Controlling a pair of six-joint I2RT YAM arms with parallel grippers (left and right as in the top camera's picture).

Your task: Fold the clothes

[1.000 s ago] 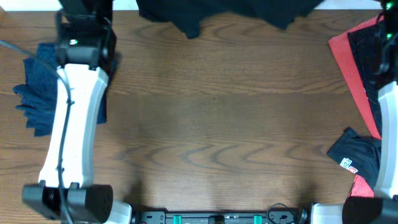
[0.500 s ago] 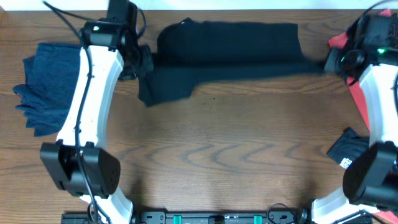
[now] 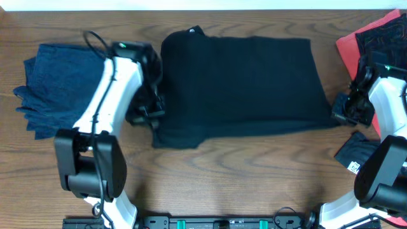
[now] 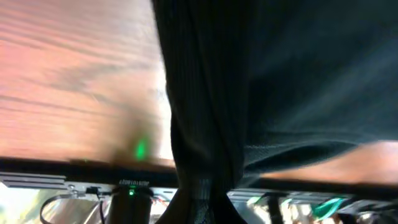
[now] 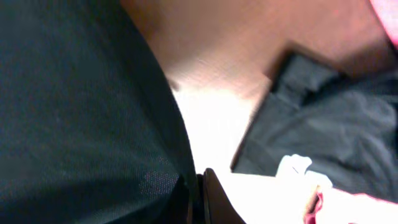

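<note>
left gripper [image 3: 151, 116] clamped on bunched fabric at the left edge of the black garment [image 3: 241, 79]. right gripper [image 3: 340, 113] pinches its near-right corner. Garment's near side is held up, its far part lies centre-far on the table [image 3: 254, 178]. Looks like soft, light, limp knit: it'll sag and drag, so take it at corners or hems, both sides together. Left wrist view: fingers buried in cloth. Can't tell shirt from sweater. blue cloth [image 3: 54, 83] is on the left, red cloth [image 3: 365, 38] and labelled black item [image 3: 359, 156] on the right.
</note>
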